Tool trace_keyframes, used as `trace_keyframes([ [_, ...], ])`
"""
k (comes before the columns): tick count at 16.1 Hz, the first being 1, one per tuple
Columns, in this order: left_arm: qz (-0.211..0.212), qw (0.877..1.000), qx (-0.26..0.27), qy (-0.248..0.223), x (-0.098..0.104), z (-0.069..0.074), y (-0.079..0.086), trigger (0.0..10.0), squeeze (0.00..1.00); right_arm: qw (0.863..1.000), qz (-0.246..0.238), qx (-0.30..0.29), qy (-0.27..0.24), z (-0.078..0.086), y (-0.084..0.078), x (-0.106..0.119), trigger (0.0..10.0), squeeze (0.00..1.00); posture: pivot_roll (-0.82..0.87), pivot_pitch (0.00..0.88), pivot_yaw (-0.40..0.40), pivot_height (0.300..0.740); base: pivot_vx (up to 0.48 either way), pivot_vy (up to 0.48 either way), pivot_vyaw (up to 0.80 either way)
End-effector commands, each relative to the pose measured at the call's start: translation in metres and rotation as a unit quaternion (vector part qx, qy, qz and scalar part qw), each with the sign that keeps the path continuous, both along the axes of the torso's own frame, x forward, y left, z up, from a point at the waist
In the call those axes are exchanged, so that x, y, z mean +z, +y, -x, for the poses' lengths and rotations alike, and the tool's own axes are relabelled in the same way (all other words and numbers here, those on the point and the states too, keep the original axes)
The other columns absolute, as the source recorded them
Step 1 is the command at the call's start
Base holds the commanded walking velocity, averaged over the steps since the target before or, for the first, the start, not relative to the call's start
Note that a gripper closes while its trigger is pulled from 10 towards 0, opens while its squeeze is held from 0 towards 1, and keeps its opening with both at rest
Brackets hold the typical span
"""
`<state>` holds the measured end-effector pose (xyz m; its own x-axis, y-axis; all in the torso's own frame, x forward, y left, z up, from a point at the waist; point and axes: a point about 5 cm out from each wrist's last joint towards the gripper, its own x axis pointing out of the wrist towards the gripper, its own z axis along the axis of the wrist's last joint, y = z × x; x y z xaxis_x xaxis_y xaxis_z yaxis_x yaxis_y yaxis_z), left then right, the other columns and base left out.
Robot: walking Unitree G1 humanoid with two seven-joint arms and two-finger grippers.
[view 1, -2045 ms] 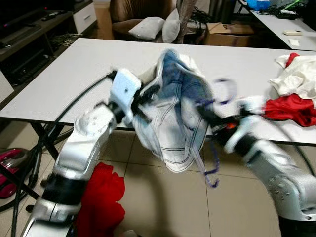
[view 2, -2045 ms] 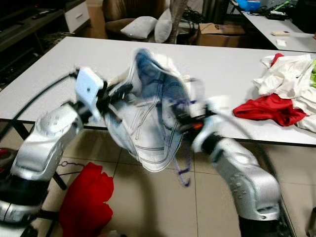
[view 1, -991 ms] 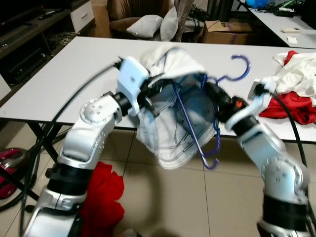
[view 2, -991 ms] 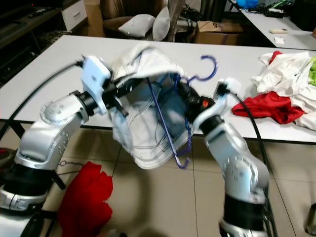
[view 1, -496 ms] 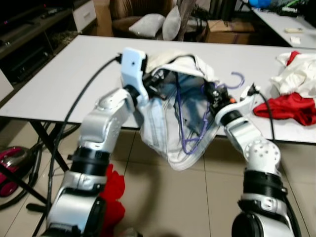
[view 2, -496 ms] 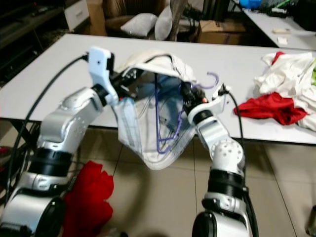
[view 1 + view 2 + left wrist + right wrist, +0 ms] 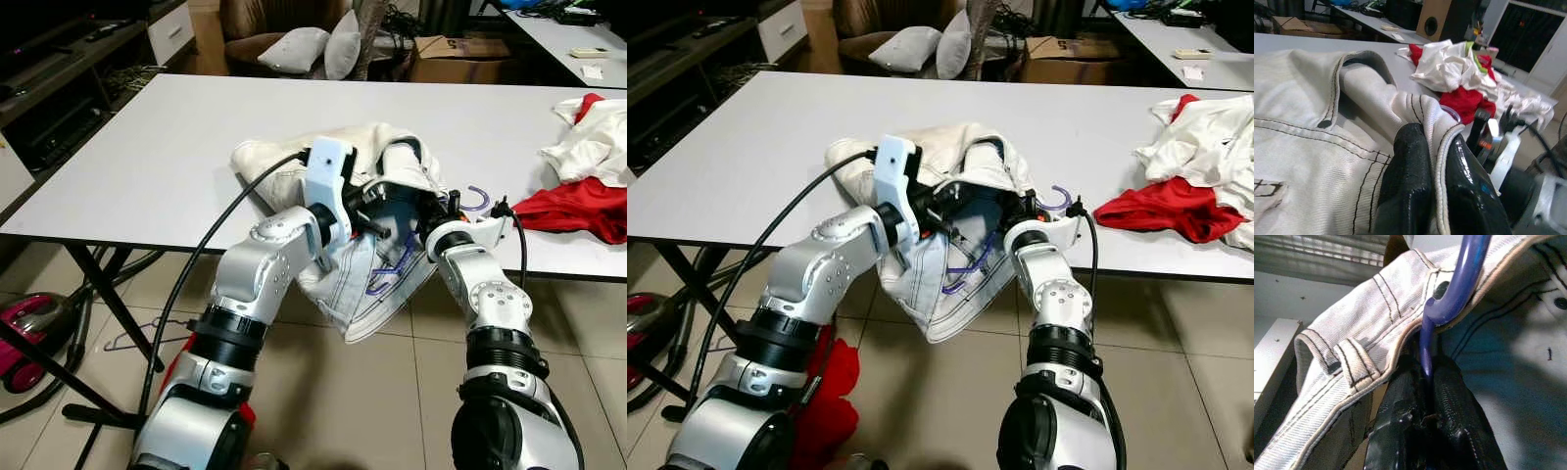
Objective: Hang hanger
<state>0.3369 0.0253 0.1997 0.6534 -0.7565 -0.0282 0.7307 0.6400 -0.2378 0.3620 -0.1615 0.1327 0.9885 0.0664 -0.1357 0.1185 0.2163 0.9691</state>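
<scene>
A pair of off-white denim jeans [image 7: 367, 225] with dark contrast stitching lies bunched at the near edge of the white flat-topped counter [image 7: 147, 147], its waistband gaping open and one leg sagging over the edge toward the tiled floor [image 7: 323, 392]. The left pincer [image 7: 1432, 186] is clamped on a stitched fold of the waistband, its two glossy black fingers pressed either side of the cloth. The right pincer [image 7: 1425, 431] is closed on the thin purple plastic hanger [image 7: 970, 266], gripping its stem just under the curved hook. The hanger sits mostly inside the jeans, its long axis slanting from the hook, which pokes out near the right, down and left into the hanging leg. Crumpled red and white garments [image 7: 578, 186] lie at the counter's right end, and a red cloth [image 7: 828, 387] lies on the floor.
</scene>
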Motion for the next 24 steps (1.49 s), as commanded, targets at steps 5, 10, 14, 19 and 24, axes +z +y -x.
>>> trace_keyframes([
  [5,-0.064,0.996,-0.008,-0.055,-0.001,-0.001,0.017,10.0,1.00,0.999,0.007,-0.019,-0.029,-0.010,-0.003,0.018,10.0,0.00,0.05,0.000,0.043,0.740,0.000,0.000,0.00],
  [10,-0.022,0.995,-0.081,-0.060,0.006,0.016,0.014,10.0,1.00,0.999,0.003,-0.013,-0.040,-0.014,-0.002,0.026,10.0,0.00,0.06,0.000,0.027,0.740,0.000,0.000,0.00],
  [14,-0.037,0.992,-0.099,-0.075,0.002,0.025,0.018,10.0,0.00,0.999,-0.002,-0.007,-0.052,-0.015,-0.001,0.032,10.0,0.00,0.06,0.000,0.027,0.740,0.000,0.000,0.00],
  [19,-0.087,0.988,-0.092,-0.087,-0.003,0.038,0.039,10.0,0.96,0.998,0.002,-0.003,-0.058,-0.017,-0.002,0.034,10.0,0.00,0.07,0.000,0.022,0.740,0.000,0.000,0.00],
  [24,-0.177,0.979,-0.035,-0.097,-0.021,0.044,0.074,10.0,1.00,0.998,0.001,0.000,-0.068,-0.017,-0.002,0.039,10.0,0.00,0.07,0.000,0.017,0.740,0.000,0.000,0.00],
])
